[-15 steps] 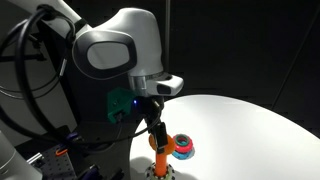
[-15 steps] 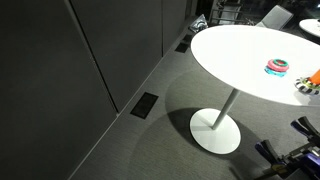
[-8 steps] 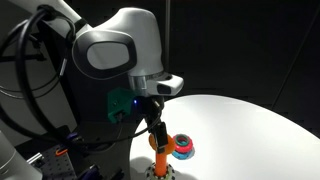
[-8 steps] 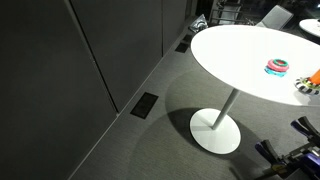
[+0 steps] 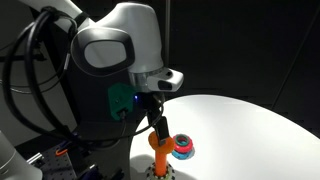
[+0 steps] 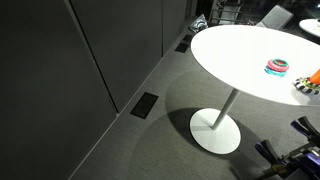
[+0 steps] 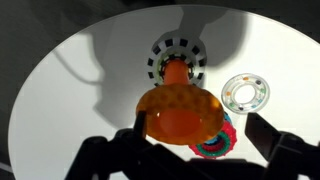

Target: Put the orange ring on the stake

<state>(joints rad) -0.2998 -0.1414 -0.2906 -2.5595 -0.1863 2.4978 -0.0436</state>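
Note:
In the wrist view the orange ring (image 7: pixel 178 112) fills the middle, close under the camera and above the stake (image 7: pixel 176 72), whose checkered base (image 7: pixel 160 55) shows behind it. My gripper (image 7: pixel 200 128) stands open: the left finger touches the ring's edge, while the right finger (image 7: pixel 262 130) is well apart from it. Whether the ring hangs on the left finger or sits on the stake's top I cannot tell. In an exterior view the gripper (image 5: pixel 153 122) hangs over the ring (image 5: pixel 156 141) and the stake (image 5: pixel 161 160).
A stack of coloured rings lies on the round white table (image 7: pixel 80 80) beside the stake, also seen in both exterior views (image 5: pixel 183 148) (image 6: pixel 277 67). A clear ring with coloured beads (image 7: pixel 245 93) lies to its right. The table edge is near the stake.
The arm has shifted very slightly; ring, stake and the open jaws look the same.

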